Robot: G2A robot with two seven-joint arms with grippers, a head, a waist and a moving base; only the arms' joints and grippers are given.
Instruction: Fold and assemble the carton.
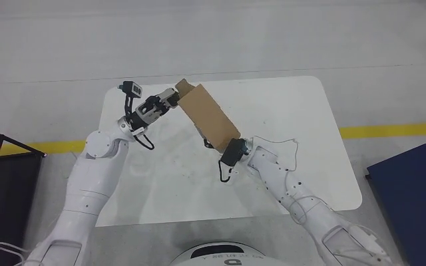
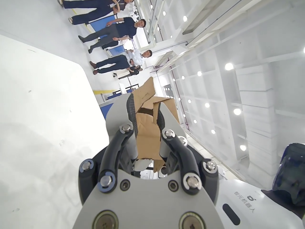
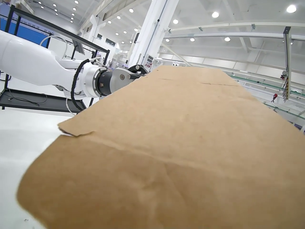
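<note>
An opened brown carton [image 1: 208, 113] is held slantwise over the middle of a white tabletop [image 1: 299, 133], between the robot's two arms. It is already a hollow cardboard sleeve, with creases and a flap slit showing on its broad face. No edge rests on the tabletop.

The left pincer [image 2: 146, 116] is part open at the carton's far end, with cardboard between its two dark finger pads. The right pincer [image 1: 226, 146] sits at the carton's near end and touches it. The cardboard hides its fingers, so whether it is gripping cannot be told.

The work appears to be at an early step: the carton is supported at both ends and opened into a box shape, its end flaps not yet closed. The side walls stand up and no flap is folded in.

The next move probably calls for the end flaps of the open sleeve to be folded in. Any right grip has to hold firm without tearing the thin cardboard.
</note>
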